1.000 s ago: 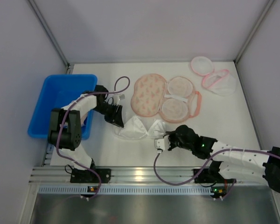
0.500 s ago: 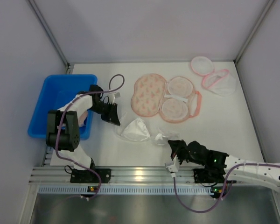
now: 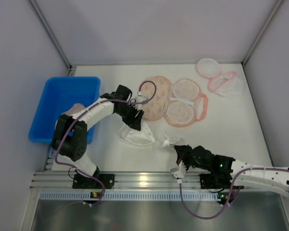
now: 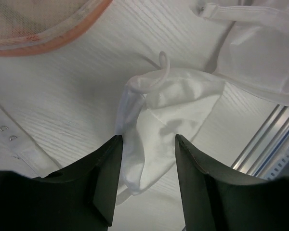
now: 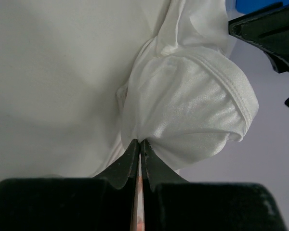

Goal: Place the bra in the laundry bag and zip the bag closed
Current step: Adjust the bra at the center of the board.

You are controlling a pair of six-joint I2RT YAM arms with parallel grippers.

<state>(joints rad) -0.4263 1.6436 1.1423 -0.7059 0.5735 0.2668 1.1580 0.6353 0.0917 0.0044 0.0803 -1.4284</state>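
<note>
The white bra (image 3: 135, 137) lies crumpled on the table in front of the open peach-rimmed laundry bag (image 3: 180, 111). My left gripper (image 3: 136, 124) is open just above the bra's left cup; in the left wrist view the cup (image 4: 171, 115) lies between and beyond the spread jaws of the gripper (image 4: 148, 138). The bag's orange rim (image 4: 53, 36) shows at the upper left there. My right gripper (image 3: 175, 148) is shut on the bra's right end. In the right wrist view, the gripper (image 5: 140, 141) pinches the satin cloth (image 5: 192, 110).
A blue bin (image 3: 58, 103) stands at the left. A second pink mesh bag (image 3: 221, 81) lies at the back right. The aluminium rail (image 3: 144, 180) runs along the table's front edge. A hooked white strap (image 4: 9, 134) lies near the left gripper.
My left gripper has swung right from beside the bin to over the bra's left cup. My right gripper pulled the bra's right end toward the front edge, then held still.
</note>
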